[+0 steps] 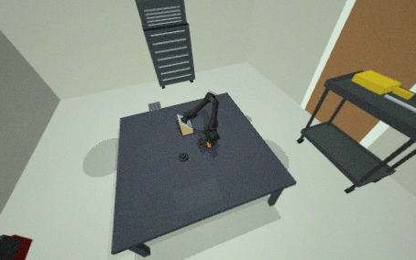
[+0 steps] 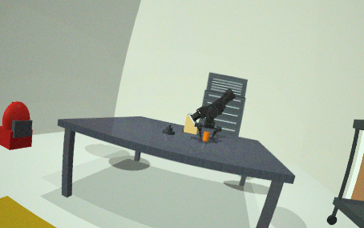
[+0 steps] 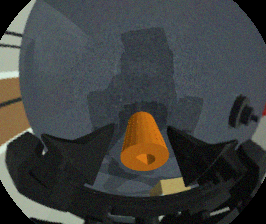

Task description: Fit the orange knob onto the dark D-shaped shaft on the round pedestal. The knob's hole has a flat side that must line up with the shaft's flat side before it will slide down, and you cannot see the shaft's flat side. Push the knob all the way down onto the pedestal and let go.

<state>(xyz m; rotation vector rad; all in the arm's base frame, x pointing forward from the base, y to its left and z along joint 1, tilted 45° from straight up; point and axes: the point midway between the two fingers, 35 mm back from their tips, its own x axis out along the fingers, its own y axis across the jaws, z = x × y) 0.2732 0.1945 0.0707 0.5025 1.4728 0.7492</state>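
The orange knob [image 1: 209, 145] [image 2: 206, 136] [image 3: 144, 142] stands upright on the dark table. In the wrist view its top shows a hole with a flat side. My gripper [image 1: 208, 142] [image 2: 208, 134] [image 3: 141, 127] is open and low over the table, with one finger on each side of the knob. In the wrist view a gap shows between the knob and each finger. The round dark pedestal [image 1: 183, 157] [image 2: 168, 132] [image 3: 239, 111] stands apart from the knob, with its shaft [image 2: 170, 127] [image 3: 254, 118] bare. The shaft's flat side cannot be made out.
A tan and white wedge-shaped block [image 1: 186, 130] [image 2: 188, 125] [image 3: 170, 187] stands on the table [image 1: 151, 192] [image 2: 112, 130] beside the arm. A dark cabinet [image 1: 169, 50] [image 2: 236, 86] stands beyond the table, and a cart [image 1: 339, 151] stands off to the right in the top view.
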